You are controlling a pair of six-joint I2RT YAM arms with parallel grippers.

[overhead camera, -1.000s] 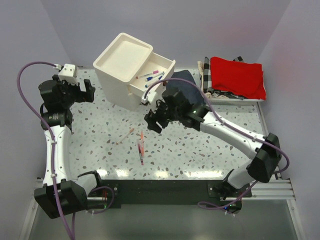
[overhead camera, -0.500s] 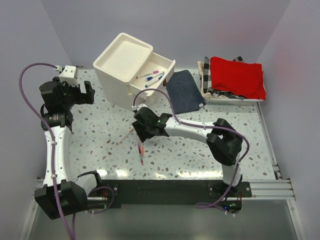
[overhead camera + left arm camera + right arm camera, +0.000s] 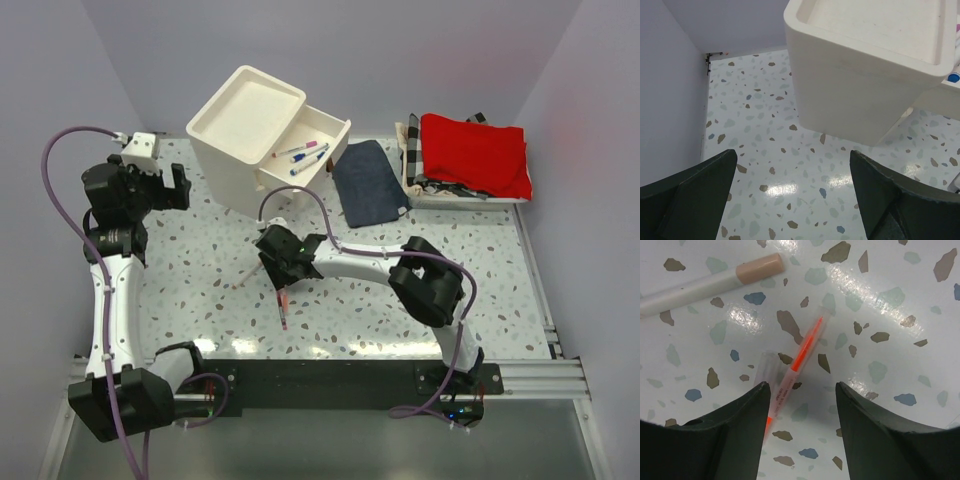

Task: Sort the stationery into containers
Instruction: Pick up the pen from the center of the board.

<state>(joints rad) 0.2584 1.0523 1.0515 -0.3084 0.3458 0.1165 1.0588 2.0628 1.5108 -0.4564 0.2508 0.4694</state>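
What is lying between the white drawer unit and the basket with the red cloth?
A folded dark blue cloth lies between the drawer unit and the basket; the top view shows it.

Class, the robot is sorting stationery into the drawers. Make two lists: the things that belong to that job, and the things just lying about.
Belongs to the job:
- drawer unit
- pens in the open drawer
- orange pen and dark pen on the table
- tan-capped pen beside them

Just lying about:
- dark blue cloth
- red cloth
- checkered basket under the red cloth
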